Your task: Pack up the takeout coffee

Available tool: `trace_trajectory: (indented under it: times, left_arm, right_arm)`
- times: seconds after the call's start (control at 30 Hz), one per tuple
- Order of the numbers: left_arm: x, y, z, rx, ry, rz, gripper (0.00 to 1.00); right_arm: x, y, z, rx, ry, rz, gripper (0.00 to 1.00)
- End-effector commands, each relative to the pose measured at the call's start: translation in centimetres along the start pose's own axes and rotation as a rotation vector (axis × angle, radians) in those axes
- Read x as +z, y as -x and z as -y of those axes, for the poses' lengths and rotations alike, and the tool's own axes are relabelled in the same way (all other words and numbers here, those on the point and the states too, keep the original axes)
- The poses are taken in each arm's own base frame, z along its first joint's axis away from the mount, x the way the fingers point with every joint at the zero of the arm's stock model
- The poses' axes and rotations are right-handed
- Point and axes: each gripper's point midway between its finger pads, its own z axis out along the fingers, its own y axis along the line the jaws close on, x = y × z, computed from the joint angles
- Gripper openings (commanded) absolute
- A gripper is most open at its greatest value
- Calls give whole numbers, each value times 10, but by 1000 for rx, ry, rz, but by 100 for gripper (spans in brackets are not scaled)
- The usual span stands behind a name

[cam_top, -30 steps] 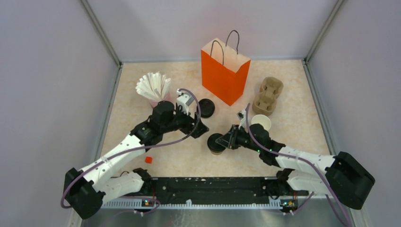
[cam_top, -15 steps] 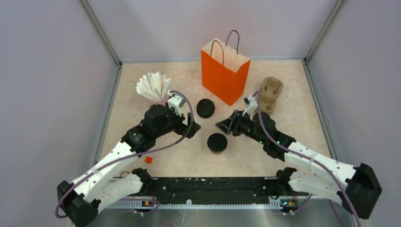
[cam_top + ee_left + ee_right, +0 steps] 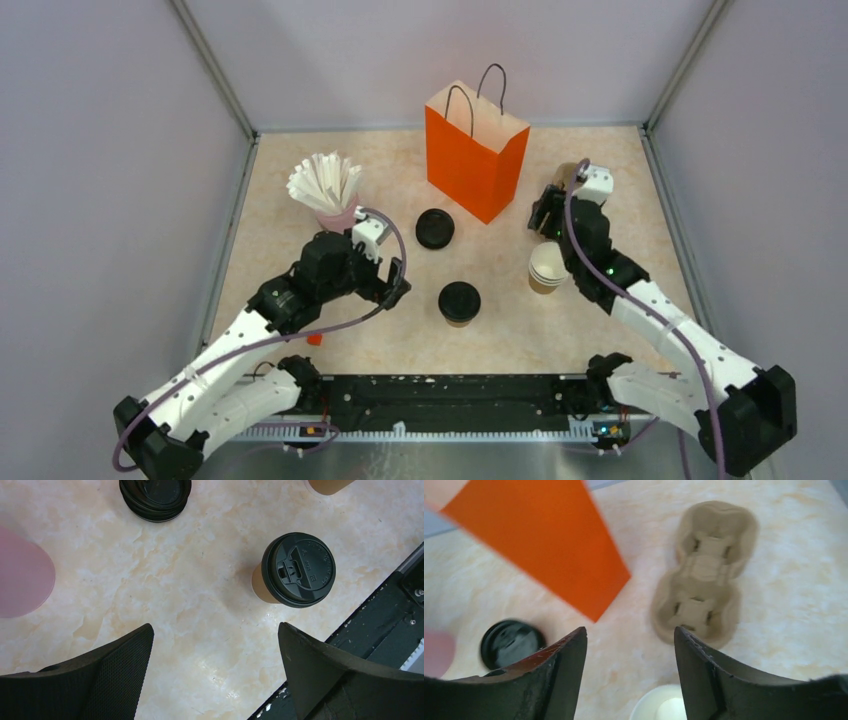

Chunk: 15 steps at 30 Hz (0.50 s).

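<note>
Nearest the arm bases, a small red piece (image 3: 314, 339) lies on the marbled table (image 3: 400, 340), half hidden under the left arm. A little farther in, the left gripper (image 3: 393, 287) hangs over bare tabletop with its jaws spread wide and nothing between them. The takeout coffee (image 3: 459, 302) stands upright just to its right and apart from it, near the middle of the table, with its black lid seated on the brown cup. In the left wrist view the coffee (image 3: 298, 569) sits beyond the right-hand finger and touches neither one. To the right of the coffee and well apart from it stands a stack of lidless brown cups (image 3: 546, 266), white inside. Behind the coffee a separate stack of black lids (image 3: 435, 228) lies flat on the table. Farther right, the right gripper (image 3: 545, 212) is also open and empty, and it points down toward a moulded pulp cup carrier (image 3: 704, 587) that lies flat beyond its fingertips. The orange paper bag (image 3: 476, 150) stands upright at the back centre with its handles up. At the far left, a pink cup of white paper-wrapped sticks (image 3: 325, 185) stands upright.
</note>
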Motion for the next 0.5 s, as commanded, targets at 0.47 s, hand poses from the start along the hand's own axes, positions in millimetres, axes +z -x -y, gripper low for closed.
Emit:
trace_trajectory:
  times: [0.47]
  left_arm:
    - [-7, 1, 15, 60, -94, 45, 99]
  right_arm:
    - [130, -15, 91, 92, -453, -108, 51]
